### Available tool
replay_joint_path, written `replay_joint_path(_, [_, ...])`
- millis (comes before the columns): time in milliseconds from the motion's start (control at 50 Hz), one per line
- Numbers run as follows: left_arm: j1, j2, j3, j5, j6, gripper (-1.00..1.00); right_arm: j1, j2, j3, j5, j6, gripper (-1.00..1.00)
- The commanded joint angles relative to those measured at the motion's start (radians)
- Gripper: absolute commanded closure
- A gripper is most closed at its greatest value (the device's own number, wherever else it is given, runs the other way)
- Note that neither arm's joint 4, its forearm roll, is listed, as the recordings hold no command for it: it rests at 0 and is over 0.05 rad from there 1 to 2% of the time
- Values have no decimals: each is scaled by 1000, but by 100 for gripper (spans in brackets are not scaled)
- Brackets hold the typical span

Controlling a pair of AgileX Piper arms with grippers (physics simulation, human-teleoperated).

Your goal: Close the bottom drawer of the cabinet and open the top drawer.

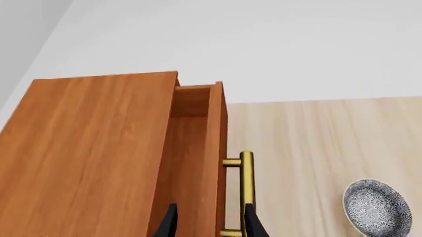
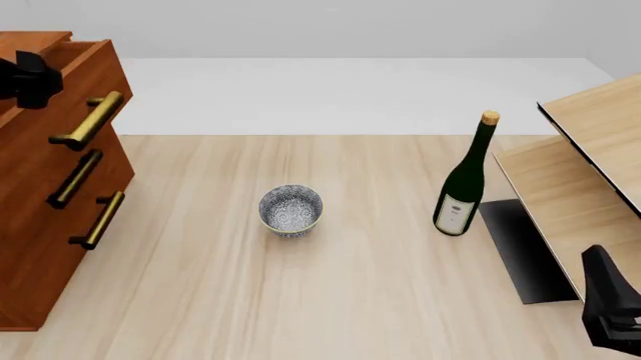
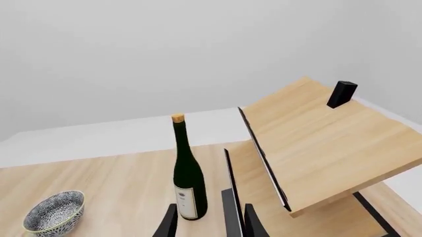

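Cabinet (image 2: 40, 225) stands at nine o'clock, bottom drawer (image 2: 75, 247) flush, top drawer (image 2: 85, 90) partly out. Left gripper (image 1: 209, 222), released, straddles its front: I'd pull straight. Right gripper (image 3: 209, 222) idles, parted.

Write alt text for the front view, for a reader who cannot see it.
A reddish-brown wooden cabinet at far left has its top drawer pulled out, with the black left gripper at the drawer's front edge. On the pale wood table stand a patterned grey bowl and a dark green corked wine bottle.
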Motion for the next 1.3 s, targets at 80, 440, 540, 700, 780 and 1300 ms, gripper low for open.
replay_joint_path(80, [-1,-3,38,-22,-16,-100,1,0,0,0,0,-100])
replay_joint_path(440, [6,-18,90,-47,-34,-100,5,0,-1,0,1,-100])
replay_joint_path(540, [10,-22,111,-58,-35,-100,6,0,-1,1,1,-100])
replay_joint_path(700, [15,-31,133,-65,-38,-100,8,0,-1,1,0,-100])
replay_joint_path(780, [13,-30,139,-68,-44,-100,8,0,-1,0,0,-100])
replay_joint_path(1300, [-2,-14,187,-102,-62,-100,8,0,-2,1,1,-100])
